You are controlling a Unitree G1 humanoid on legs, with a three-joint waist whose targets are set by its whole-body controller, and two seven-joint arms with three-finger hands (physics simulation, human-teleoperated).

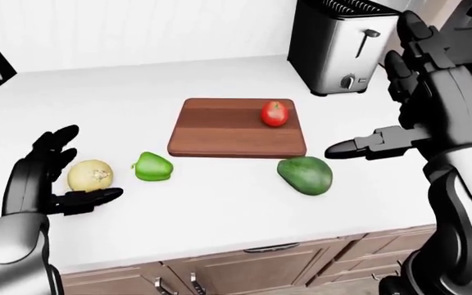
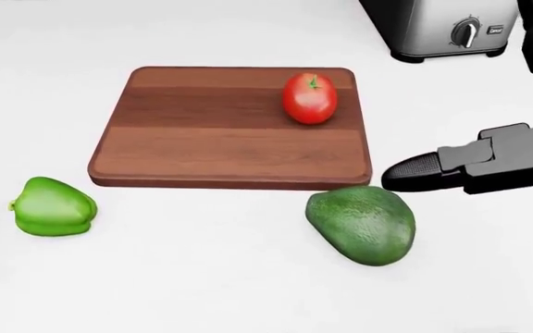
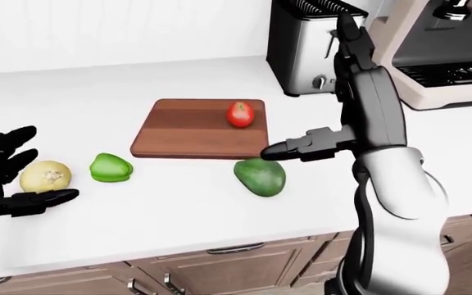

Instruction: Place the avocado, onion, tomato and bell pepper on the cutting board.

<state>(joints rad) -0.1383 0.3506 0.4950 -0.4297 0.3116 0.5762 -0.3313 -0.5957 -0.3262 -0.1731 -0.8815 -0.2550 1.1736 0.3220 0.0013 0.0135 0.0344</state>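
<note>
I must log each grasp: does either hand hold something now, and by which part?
Nothing is held. The open left hand stands beside the round yellowish onion; the open right hand hovers near the dark green avocado, not touching it.

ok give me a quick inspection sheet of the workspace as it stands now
surface: white counter above wooden cabinets, bare between the items
job's things: tomato on the cutting board, near its upper right corner; avocado, bell pepper and onion on the counter, off the board
clutter: nothing seen
grippers: left hand open, fingers standing about the onion; right hand open, one finger just above the avocado, holding nothing
cables: nothing seen
surroundings: toaster beyond the board; a pale appliance at the right edge of the right-eye view
</note>
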